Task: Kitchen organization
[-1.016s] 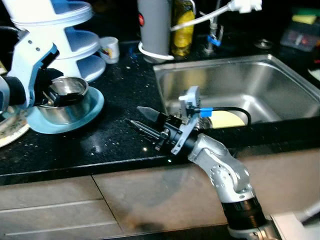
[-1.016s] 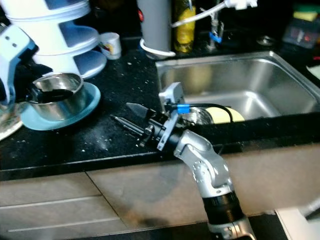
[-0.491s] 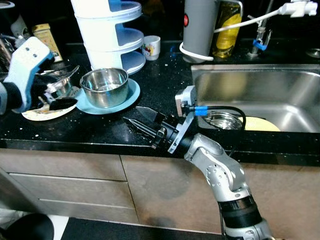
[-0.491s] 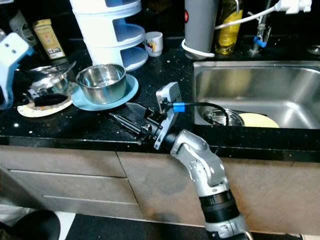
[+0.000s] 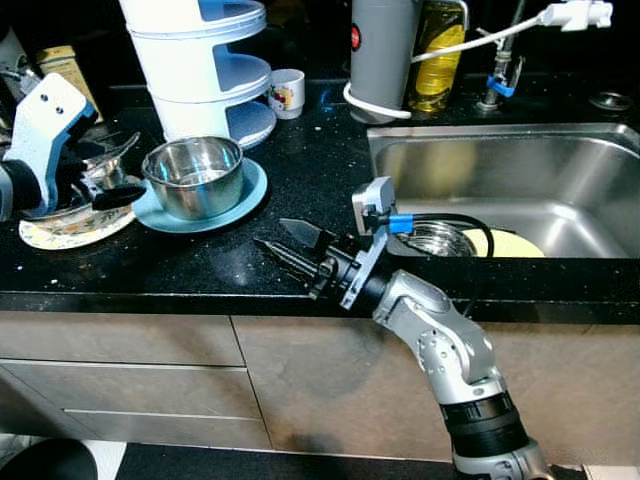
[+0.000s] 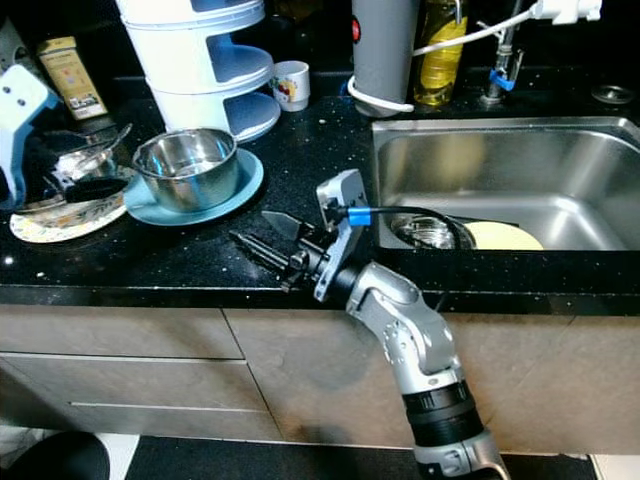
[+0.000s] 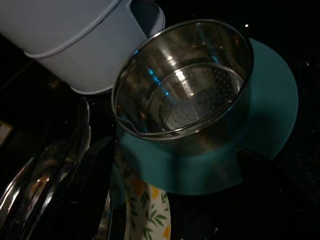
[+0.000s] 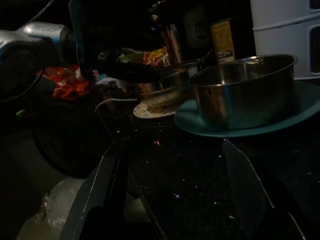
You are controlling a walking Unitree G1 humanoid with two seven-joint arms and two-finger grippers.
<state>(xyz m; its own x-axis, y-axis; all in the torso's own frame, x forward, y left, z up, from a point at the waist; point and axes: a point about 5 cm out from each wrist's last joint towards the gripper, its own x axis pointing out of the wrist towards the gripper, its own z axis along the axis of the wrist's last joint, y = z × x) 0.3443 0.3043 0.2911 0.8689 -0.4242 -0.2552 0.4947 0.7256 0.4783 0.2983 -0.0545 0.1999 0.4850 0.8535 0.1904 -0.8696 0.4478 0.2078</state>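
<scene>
Head views: a speckled black countertop (image 5: pixel 300 180) runs above pale cabinet fronts (image 5: pixel 130 370), with a stainless sink (image 5: pixel 500 170) set in at the robot's right. A steel bowl (image 5: pixel 193 177) stands on a teal plate (image 5: pixel 240 195); just beside it, a patterned plate (image 6: pixel 50 220) carries smaller steel pieces. Behind stand a white tiered container (image 5: pixel 195 60), a small mug (image 5: pixel 287 92), a grey canister (image 5: pixel 380 50) and a yellow bottle (image 5: pixel 437 55). A yellowish plate (image 6: pixel 505 236) lies in the sink, partly hidden by its front wall. The right gripper (image 5: pixel 290 250) hangs over the counter edge, jaws apart and empty. The left gripper (image 5: pixel 100 190) sits over the patterned plate, cut off at the frame edge; whether its jaws are parted cannot be told.

Left wrist view: the bowl's perforated floor shows; a dark finger (image 7: pixel 85 195) lies near a spoon (image 7: pixel 80 135), contact unclear.

Right wrist view: dim; two spread fingers (image 8: pixel 107 185) frame bare countertop, the bowl on the teal plate beyond them to the upper right.
</scene>
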